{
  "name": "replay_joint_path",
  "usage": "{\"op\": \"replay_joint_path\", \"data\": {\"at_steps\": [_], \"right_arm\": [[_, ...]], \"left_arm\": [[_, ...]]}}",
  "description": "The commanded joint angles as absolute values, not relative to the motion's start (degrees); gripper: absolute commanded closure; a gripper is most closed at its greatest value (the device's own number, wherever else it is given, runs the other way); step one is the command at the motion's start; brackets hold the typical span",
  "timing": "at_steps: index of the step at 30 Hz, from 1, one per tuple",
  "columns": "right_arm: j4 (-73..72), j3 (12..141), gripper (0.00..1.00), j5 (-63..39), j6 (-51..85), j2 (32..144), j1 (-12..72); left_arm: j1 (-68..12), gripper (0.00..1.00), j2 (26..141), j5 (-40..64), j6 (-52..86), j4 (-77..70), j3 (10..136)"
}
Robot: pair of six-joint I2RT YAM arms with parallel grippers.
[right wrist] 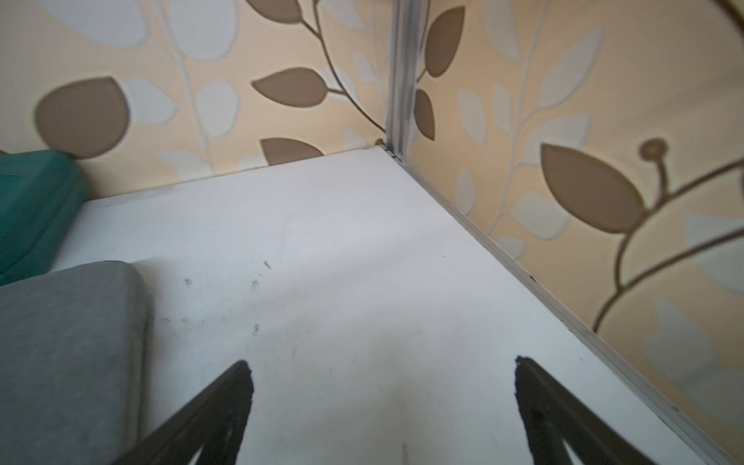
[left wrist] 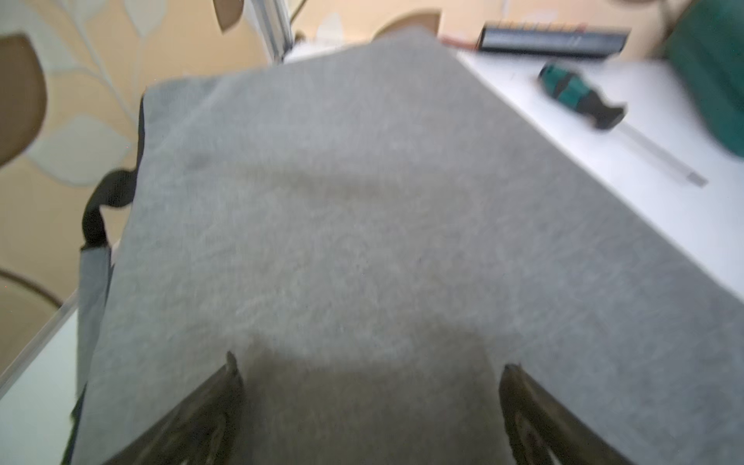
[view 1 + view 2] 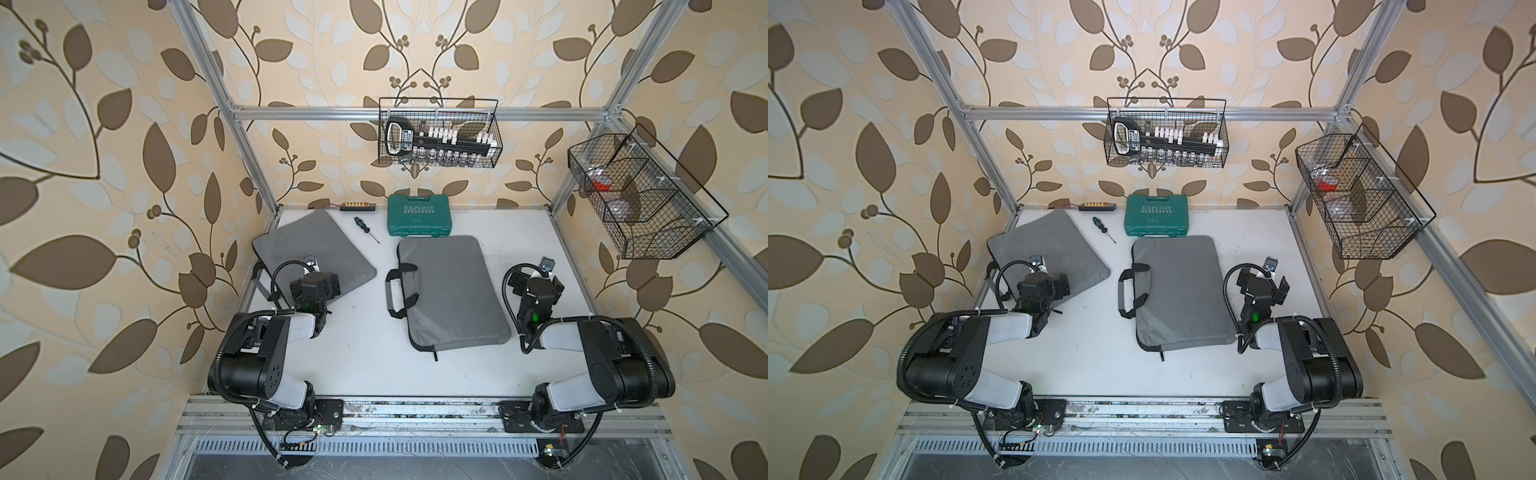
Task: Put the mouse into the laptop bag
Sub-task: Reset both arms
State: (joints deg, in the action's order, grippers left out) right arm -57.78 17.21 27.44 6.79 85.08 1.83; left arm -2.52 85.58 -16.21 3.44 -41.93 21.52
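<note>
L claw (image 2: 370,362) over laptop bag (image 2: 362,201)

Grey bag (image 3: 1177,286) flat, table (image 3: 1092,353) middle. Second grey bag (image 3: 1050,245) at ten o'clock. Green box (image 3: 1155,216) at twelve, screwdriver (image 3: 1104,229) at eleven.

Left arm (image 3: 257,353) and right arm (image 3: 602,357) sit folded, both jaws spread wide.

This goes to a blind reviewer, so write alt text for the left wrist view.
A gray laptop bag fills most of this slightly blurred view, with the open left gripper poised over its near end. Beyond the bag, a green-and-black screwdriver, a black bit holder and the edge of a green case lie on the white table.
</note>
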Motion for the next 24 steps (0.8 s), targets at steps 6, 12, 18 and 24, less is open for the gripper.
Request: {"op": "replay_joint_path", "data": {"at_steps": [6,12,18,24], "right_arm": [[-69.1,12.0,0.0,10.0,4.7,86.3,-0.3],[-63.2,14.1,0.0,2.4,3.2,85.2,-1.4],[-64.0,13.9,0.01,0.0,2.8,85.7,-1.9],[-69.1,10.6,0.0,-1.8,1.9,85.0,-1.7]], "left_arm": [[-1.5,0.01,85.1,-11.4,3.7,-44.3,20.7],[-1.6,0.01,85.2,-11.8,3.7,-43.6,21.1],[-1.7,0.01,85.2,-12.0,3.6,-43.6,21.2],[-1.8,0.01,85.3,-12.0,3.6,-43.5,21.2]]}}
